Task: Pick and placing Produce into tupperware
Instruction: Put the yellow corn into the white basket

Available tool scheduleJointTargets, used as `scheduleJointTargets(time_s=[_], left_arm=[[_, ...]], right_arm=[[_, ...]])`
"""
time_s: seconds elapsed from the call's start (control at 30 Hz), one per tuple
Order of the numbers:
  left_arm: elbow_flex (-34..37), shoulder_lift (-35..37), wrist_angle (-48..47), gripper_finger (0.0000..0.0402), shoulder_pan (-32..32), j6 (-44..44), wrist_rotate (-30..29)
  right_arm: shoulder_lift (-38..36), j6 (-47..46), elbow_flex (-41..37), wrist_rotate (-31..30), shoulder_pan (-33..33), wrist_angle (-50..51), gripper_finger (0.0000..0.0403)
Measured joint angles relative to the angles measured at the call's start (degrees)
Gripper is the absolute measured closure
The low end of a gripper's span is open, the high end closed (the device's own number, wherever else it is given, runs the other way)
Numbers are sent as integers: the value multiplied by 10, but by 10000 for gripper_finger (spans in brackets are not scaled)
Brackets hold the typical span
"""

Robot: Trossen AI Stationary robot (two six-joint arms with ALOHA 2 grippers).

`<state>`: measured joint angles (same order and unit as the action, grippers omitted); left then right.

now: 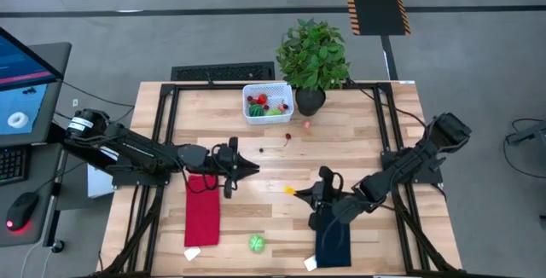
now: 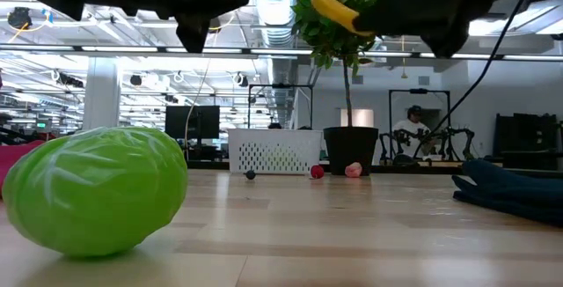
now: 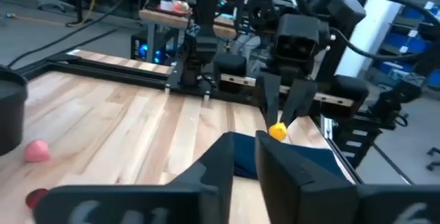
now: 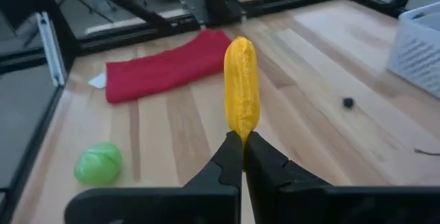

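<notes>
right gripper [image 4: 242, 140] clamped on the tip of a yellow corn cob [image 4: 241, 86], held above the table [image 1: 358, 133] near its middle, over bare wood. left gripper [image 1: 252, 168] hovers mid-table with nothing in it, fingers nearly together (small gap). white basket [image 1: 268, 101] sits at the far edge beside the potted plant [image 1: 313, 55], several produce pieces inside. green cabbage [image 1: 256, 243] lies near the front edge beside the red cloth [image 1: 201, 209]
</notes>
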<state>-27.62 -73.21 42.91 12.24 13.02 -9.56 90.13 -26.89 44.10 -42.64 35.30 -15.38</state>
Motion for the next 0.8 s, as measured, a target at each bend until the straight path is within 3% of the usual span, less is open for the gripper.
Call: scheduleJointTargets(time_s=[0.2, 0.33, 0.8], left_arm=[[0, 0, -2, 277, 1, 7, 22], [0, 0, -15, 249, 1, 26, 17], [0, 0, 1, 244, 10, 25, 51]], right_arm=[[41, 29, 35, 22, -16, -5, 376], [59, 51, 69, 43, -26, -1, 375], [55, 110, 88, 62, -86, -8, 371]])
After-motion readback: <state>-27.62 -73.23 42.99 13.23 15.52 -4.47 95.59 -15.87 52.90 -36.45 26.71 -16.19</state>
